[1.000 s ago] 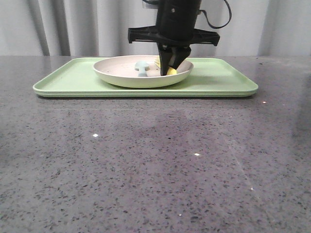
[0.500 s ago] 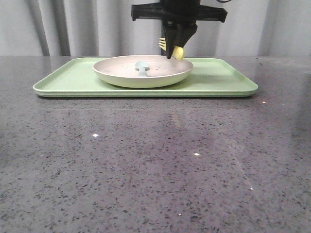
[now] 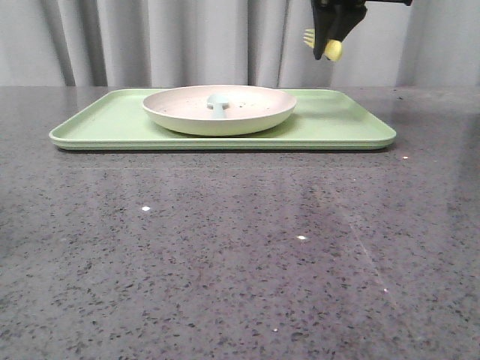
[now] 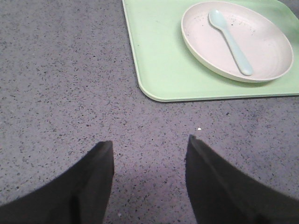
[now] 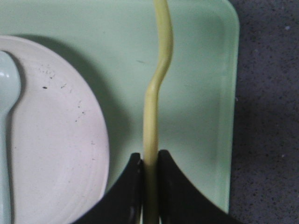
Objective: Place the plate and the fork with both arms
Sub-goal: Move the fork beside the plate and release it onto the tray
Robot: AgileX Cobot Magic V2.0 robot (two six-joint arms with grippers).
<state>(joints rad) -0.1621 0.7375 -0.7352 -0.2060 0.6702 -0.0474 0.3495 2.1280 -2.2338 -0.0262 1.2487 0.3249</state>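
Nearest you, the left gripper (image 4: 149, 179) hangs over bare counter (image 3: 225, 255) short of the tray's front left corner, its jaws spread apart with nothing between them. Beyond it the green tray (image 3: 337, 124) lies on the counter, long side toward you. The plate (image 3: 220, 109) sits on the tray a little left of its middle, nearer the front edge than the back. A pale blue spoon (image 4: 230, 41) lies inside the plate. Farther back and high up, your right gripper (image 3: 330, 41) is clamped on the yellow fork (image 5: 154, 107), pinching its handle; the fork is in the air above the right part of the tray, clear of the plate's right rim.
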